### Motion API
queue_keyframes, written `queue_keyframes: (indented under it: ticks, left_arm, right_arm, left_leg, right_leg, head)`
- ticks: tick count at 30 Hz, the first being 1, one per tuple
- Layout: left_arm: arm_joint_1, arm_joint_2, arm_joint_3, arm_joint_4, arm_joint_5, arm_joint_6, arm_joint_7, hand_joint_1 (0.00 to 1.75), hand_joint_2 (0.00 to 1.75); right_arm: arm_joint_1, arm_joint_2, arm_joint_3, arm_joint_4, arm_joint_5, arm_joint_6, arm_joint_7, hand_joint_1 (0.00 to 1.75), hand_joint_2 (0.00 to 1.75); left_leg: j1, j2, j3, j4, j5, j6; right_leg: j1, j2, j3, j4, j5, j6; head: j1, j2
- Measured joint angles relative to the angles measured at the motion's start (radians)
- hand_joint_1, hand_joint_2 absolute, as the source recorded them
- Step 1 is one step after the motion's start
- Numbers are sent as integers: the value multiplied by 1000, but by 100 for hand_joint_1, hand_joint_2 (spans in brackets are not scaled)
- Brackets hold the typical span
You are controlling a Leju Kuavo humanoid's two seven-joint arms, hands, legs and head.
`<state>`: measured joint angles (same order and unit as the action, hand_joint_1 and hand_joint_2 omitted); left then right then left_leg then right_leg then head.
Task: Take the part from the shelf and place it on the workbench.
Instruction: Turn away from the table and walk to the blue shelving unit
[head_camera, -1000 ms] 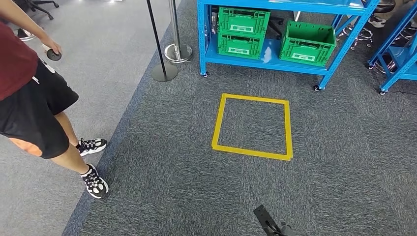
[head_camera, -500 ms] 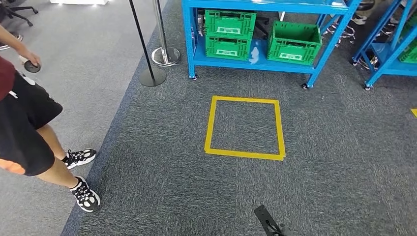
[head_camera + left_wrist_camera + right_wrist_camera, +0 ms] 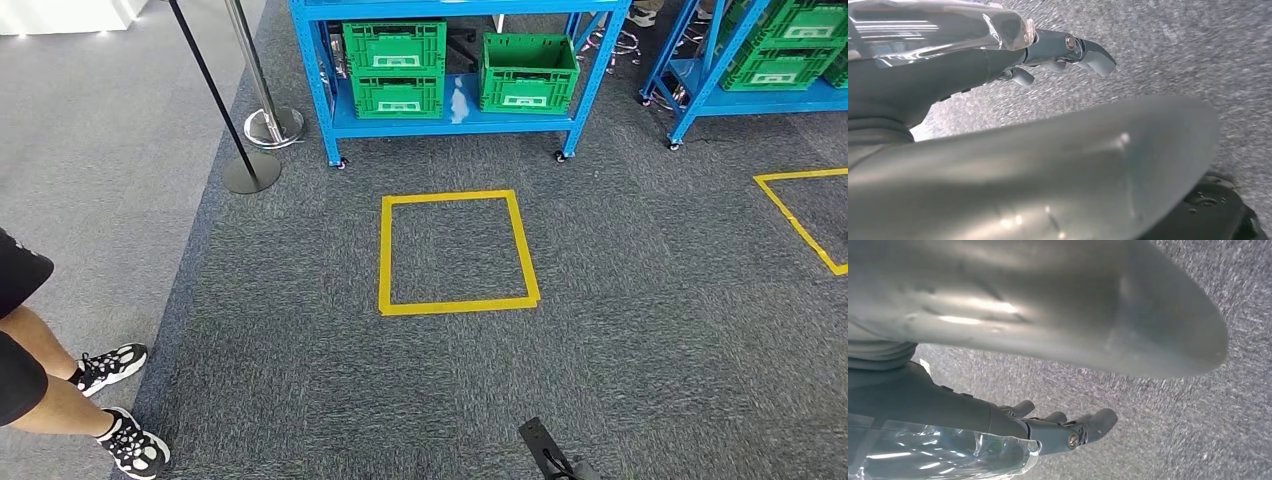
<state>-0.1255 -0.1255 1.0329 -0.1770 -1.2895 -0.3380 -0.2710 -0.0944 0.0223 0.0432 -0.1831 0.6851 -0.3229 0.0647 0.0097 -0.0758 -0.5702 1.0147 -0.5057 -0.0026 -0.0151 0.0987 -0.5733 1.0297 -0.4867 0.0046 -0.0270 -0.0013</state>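
Left hand (image 3: 1068,50) hung over grey carpet (image 3: 620,330), fingers loosely extended, holding nothing. Right hand (image 3: 1068,430) likewise, empty. Ahead stood the blue shelf (image 3: 450,118) carrying green crates (image 3: 395,65); the part itself could not be made out. Yellow tape square (image 3: 457,250) lay before it.

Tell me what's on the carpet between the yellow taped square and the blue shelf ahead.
Bare grey carpet between the yellow square and blue shelf, per the head view.

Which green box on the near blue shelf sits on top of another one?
The upper green plastic crate on the left: it is stacked on another green crate, while the right crate stands alone.
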Motion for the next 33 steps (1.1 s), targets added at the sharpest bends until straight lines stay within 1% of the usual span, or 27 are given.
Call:
queue_keyframes:
  ticks: [2, 4, 8, 13, 28, 29, 30, 31, 32, 33]
  left_arm:
    - [0, -1, 0, 0, 0, 0, 0, 0, 0]
    - [0, -1, 0, 0, 1, 0, 0, 0, 0]
    - [0, -1, 0, 0, 1, 2, 1, 0, 0]
    - [0, 0, 0, 0, -3, 12, 1, 0, 0]
    - [0, -1, -1, 0, -5, 12, 4, 0, 0]
    - [0, 0, -1, 0, -6, 12, 6, 0, 0]
    - [0, 0, -1, 0, -7, 10, 8, 0, 0]
    - [0, 0, -1, 0, -7, 8, 9, 0, 0]
    - [-1, 0, -1, 0, -7, 6, 9, 0, 0]
    - [-1, 0, -1, 0, -6, 3, 9, 0, 0]
  right_arm:
    - [3, 0, 0, 0, 4, -4, -2, 0, 0]
    - [5, 0, 0, 0, 4, -4, -4, 0, 0]
    - [5, 1, 0, 0, 8, -4, -4, 0, 0]
    - [6, 2, 0, 0, 14, -4, -4, 0, 0]
    - [5, 2, 0, 0, 31, -4, -16, 0, 0]
    - [5, 2, 0, 0, 31, -4, -16, 0, 0]
    - [6, 3, 0, 0, 31, -4, -16, 0, 0]
    - [6, 4, 0, 0, 31, -5, -16, 0, 0]
    - [6, 5, 0, 0, 31, -6, -16, 0, 0]
    - [5, 5, -1, 0, 31, -6, -16, 0, 0]
  left_leg:
    - [0, 6, 1, -5, 2, -1]
    - [-1, 8, 1, -5, 4, 0]
    - [-1, 7, 1, -5, 4, 7]
    - [-3, 7, 1, -4, 3, 10]
    - [0, 7, 3, -6, 3, 10]
    - [-1, 7, 3, -4, 2, 11]
    - [-3, 8, 4, -4, 1, 15]
    - [-3, 11, 10, -12, 4, 22]
    - [-2, 16, 20, -24, 9, 30]
    - [-1, 22, 31, -39, 14, 37]
  right_leg:
    - [-1, 7, -1, -3, 1, -3]
    - [-1, 6, 3, -9, 3, -8]
    - [-2, 6, 9, -20, 7, 1]
    - [-3, 6, 10, -24, 8, 16]
    - [1, 6, 10, -23, 8, 17]
    - [-1, 6, 10, -26, 9, 19]
    - [-3, 8, 11, -31, 10, 23]
    - [-3, 9, 12, -36, 12, 27]
    - [-4, -2, 13, -37, 12, 32]
    - [-2, -22, 7, -21, 1, 35]
  head:
    - [1, 0]
    - [1, 0]
    - [1, 0]
    - [1, 0]
    - [1, 0]
    - [1, 0]
    - [0, 0]
    - [0, 0]
    - [1, 0]
    - [2, 0]
